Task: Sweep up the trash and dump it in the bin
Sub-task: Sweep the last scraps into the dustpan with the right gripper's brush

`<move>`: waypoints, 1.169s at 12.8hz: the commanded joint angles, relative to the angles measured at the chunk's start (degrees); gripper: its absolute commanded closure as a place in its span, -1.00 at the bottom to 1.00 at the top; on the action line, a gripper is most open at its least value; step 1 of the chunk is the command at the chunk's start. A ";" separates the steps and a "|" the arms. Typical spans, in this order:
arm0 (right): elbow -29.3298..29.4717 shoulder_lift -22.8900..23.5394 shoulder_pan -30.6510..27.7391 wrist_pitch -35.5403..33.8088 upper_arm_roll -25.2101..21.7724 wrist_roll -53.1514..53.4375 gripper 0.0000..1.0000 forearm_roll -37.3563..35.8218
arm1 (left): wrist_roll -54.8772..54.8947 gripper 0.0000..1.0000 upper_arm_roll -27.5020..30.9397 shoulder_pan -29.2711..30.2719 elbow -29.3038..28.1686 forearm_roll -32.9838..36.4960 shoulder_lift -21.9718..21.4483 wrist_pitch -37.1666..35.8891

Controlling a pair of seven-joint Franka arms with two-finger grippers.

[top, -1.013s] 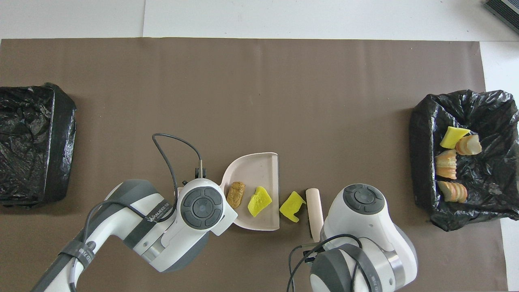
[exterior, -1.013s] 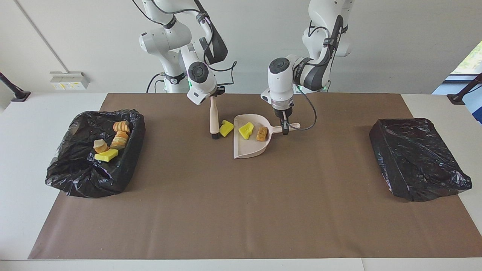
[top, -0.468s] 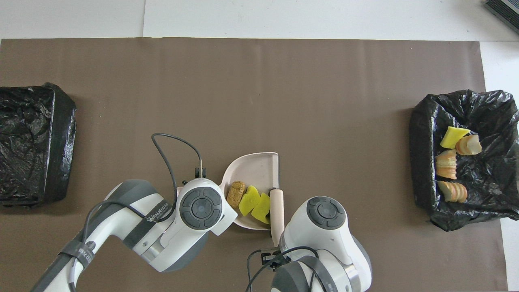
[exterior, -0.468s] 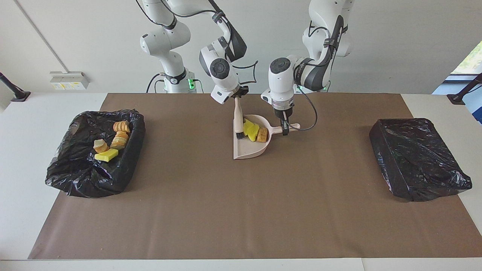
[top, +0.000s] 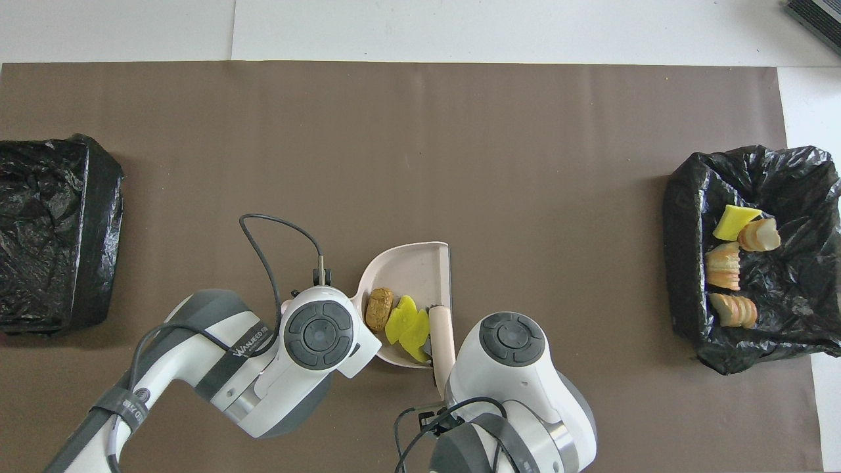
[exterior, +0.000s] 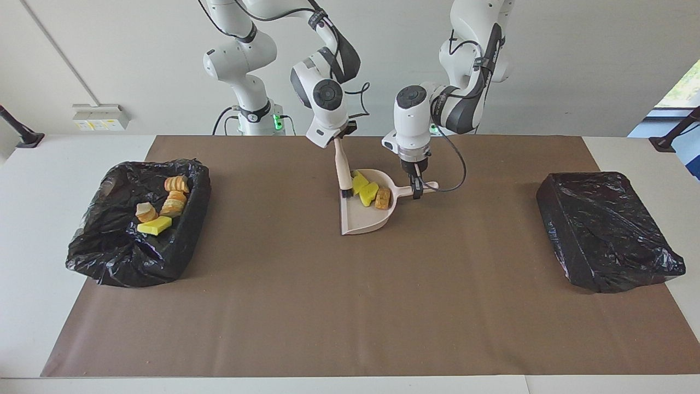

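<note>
A pink dustpan (exterior: 365, 218) (top: 414, 269) lies on the brown mat near the robots. In it lie two yellow sponge bits (exterior: 365, 189) (top: 406, 324) and a brown lump (exterior: 382, 198) (top: 379, 309), all trash. My left gripper (exterior: 416, 178) is shut on the dustpan's handle (exterior: 427, 187). My right gripper (exterior: 340, 137) is shut on the top of a pink brush (exterior: 343, 169) (top: 441, 334). The brush's dark bristles touch the pan's open edge beside the sponge bits. From overhead both wrists hide the fingers.
A black-lined bin (exterior: 136, 219) (top: 749, 249) at the right arm's end of the table holds bread-like slices and a yellow sponge bit. A closed black-wrapped box (exterior: 607, 230) (top: 46, 230) sits at the left arm's end. The brown mat (exterior: 350, 306) covers the table.
The right gripper swept the brush toward the dustpan, pushing the loose yellow bit into it beside the other one. The pan has shifted slightly away from the robots.
</note>
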 commanded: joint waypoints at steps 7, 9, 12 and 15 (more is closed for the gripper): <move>2.48 -1.61 -1.31 -8.29 -0.28 -2.89 1.00 -9.50 | 0.25 1.00 -0.13 2.00 -1.28 1.23 -0.43 2.10; 3.27 -1.70 -1.40 -9.17 -0.46 -3.07 1.00 -9.59 | 0.17 1.00 -0.05 2.00 -1.28 1.23 -0.43 2.10; 3.02 -4.32 -1.49 -10.58 -0.55 3.73 1.00 -9.68 | 0.25 1.00 -0.05 2.00 -1.28 1.23 -0.52 2.10; 2.58 -6.35 -3.86 -9.97 -0.29 10.02 1.00 -9.51 | 0.17 1.00 -0.05 2.00 -1.28 1.23 -0.43 2.10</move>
